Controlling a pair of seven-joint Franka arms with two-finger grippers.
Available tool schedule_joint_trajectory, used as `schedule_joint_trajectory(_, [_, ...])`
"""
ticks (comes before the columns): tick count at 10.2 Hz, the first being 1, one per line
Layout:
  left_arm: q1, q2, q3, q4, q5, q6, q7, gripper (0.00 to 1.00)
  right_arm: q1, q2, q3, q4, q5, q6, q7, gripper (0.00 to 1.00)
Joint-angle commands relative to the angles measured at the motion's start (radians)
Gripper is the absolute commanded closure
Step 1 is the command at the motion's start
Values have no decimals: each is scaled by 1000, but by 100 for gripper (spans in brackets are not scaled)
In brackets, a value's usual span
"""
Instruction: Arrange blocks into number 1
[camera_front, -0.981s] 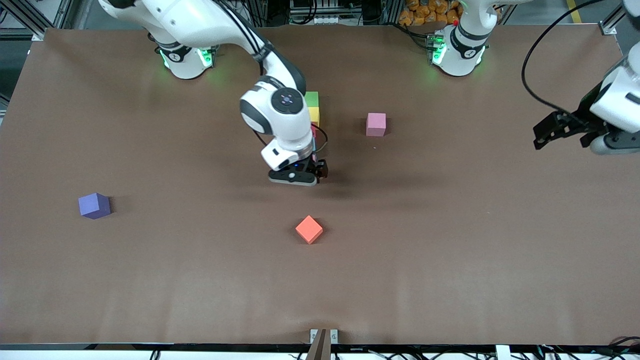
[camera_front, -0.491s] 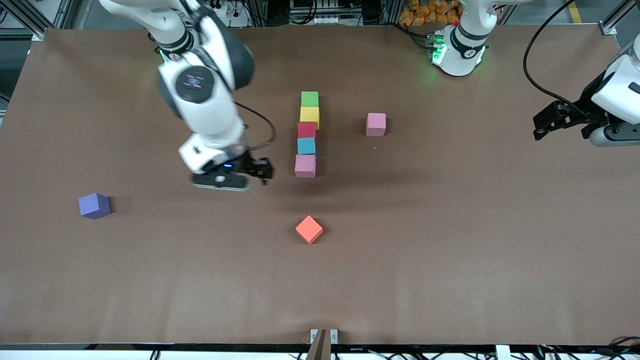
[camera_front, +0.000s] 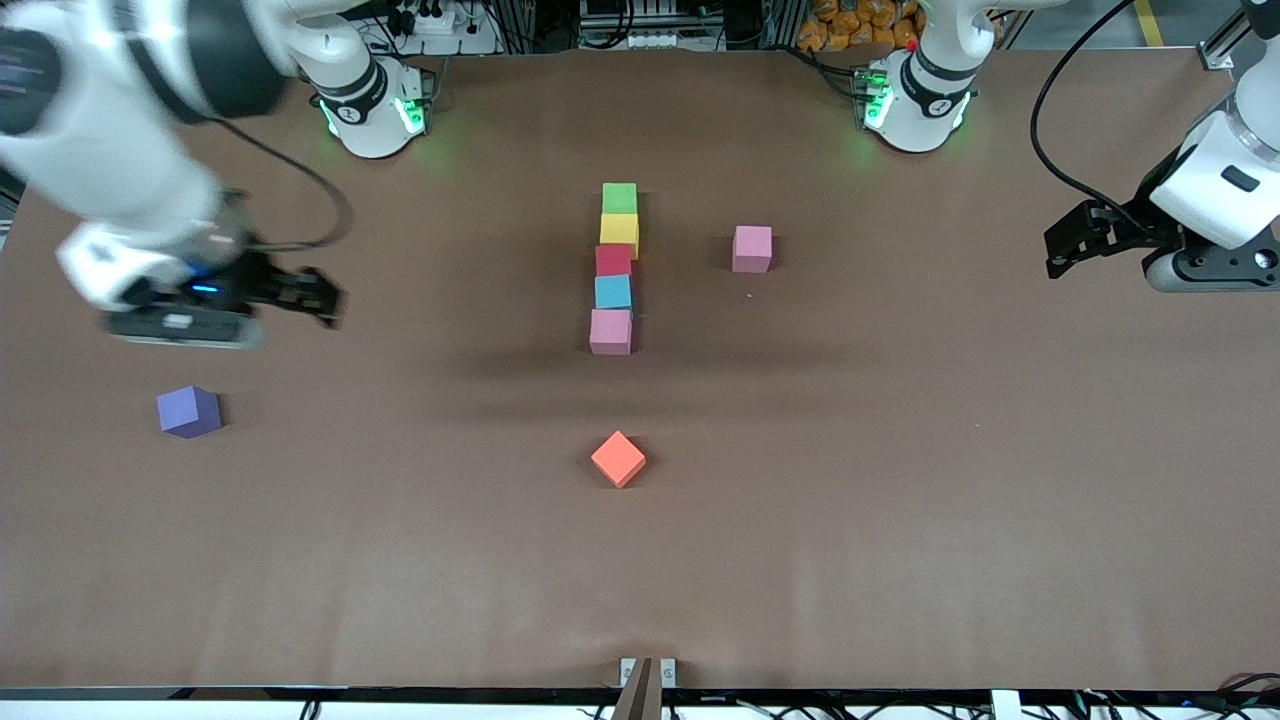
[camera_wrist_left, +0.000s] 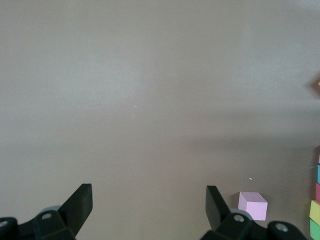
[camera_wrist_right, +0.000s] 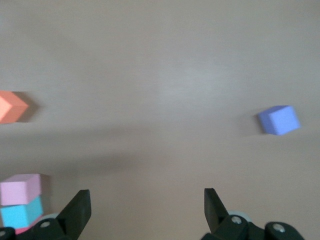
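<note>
Five blocks form a straight column mid-table: green (camera_front: 619, 197), yellow (camera_front: 619, 234), red (camera_front: 613, 260), light blue (camera_front: 613, 292) and pink (camera_front: 610, 331), the pink one nearest the front camera. A second pink block (camera_front: 752, 248) lies beside the column toward the left arm's end. An orange block (camera_front: 618, 458) lies alone, nearer the camera. The purple block (camera_front: 188, 411) sits at the right arm's end. My right gripper (camera_front: 322, 298) hangs open and empty over bare table near the purple block (camera_wrist_right: 279, 120). My left gripper (camera_front: 1062, 250) waits open and empty over its end of the table.
The brown table top (camera_front: 900, 480) carries nothing else. The two arm bases (camera_front: 370, 110) (camera_front: 915, 100) stand along the edge farthest from the front camera. The left wrist view catches the lone pink block (camera_wrist_left: 252, 205).
My right arm has swung away from the column toward its own end of the table, uncovering the pink block at the column's near end. The left gripper has shifted slightly.
</note>
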Motion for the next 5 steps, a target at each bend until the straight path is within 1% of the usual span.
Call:
schedule_joint_trajectory(1, [-3, 9, -1, 24, -21, -22, 24, 0, -11, -67, -72, -29, 20, -52, -105, 0])
schedule_joint_trajectory(2, [-1, 9, -1, 24, -18, -22, 26, 0, -14, -73, -118, -20, 22, -60, -187, 0])
schedule_joint_trajectory(3, [-1, 9, -1, 24, -17, -22, 24, 0, -19, -74, -151, -3, 26, -60, -240, 0])
schedule_joint_trajectory(5, [-2, 9, -1, 24, -15, -22, 14, 0, -30, -75, -166, 15, 23, -67, -247, 0])
